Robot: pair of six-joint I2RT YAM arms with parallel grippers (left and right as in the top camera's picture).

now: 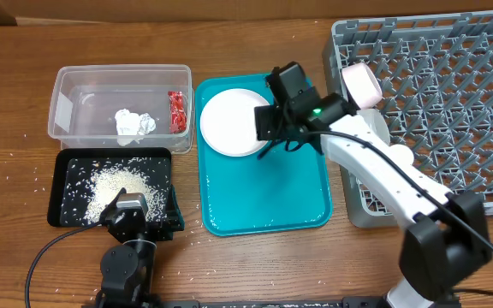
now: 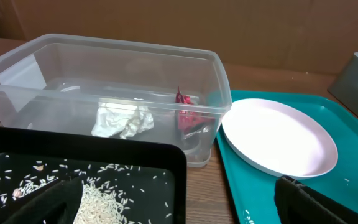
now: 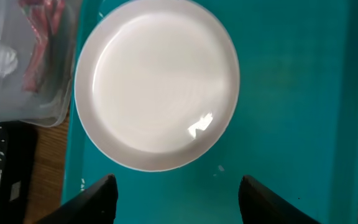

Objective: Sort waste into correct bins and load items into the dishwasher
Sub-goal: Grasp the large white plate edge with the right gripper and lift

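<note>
A white plate [image 1: 229, 121] lies at the far end of the teal tray [image 1: 268, 201]. My right gripper [image 1: 270, 137] is open and empty, hovering over the tray at the plate's right edge. In the right wrist view the plate [image 3: 157, 84] lies just beyond the gripper [image 3: 178, 190]. The clear tub [image 1: 75, 94] holds a white paper wad [image 1: 133, 122] and a red wrapper [image 1: 176, 111]. The black tray [image 1: 67, 171] holds a heap of rice [image 1: 120, 186]. My left gripper [image 2: 176, 202] is open and empty, low over the black tray's near right corner. No chopsticks show.
The grey dish rack [image 1: 443, 94] stands at the right, with a white bowl [image 1: 362, 84] at its left side and another white dish [image 1: 398, 156] partly behind my right arm. Loose rice grains lie scattered on the wooden table [image 1: 24, 162] around the black tray.
</note>
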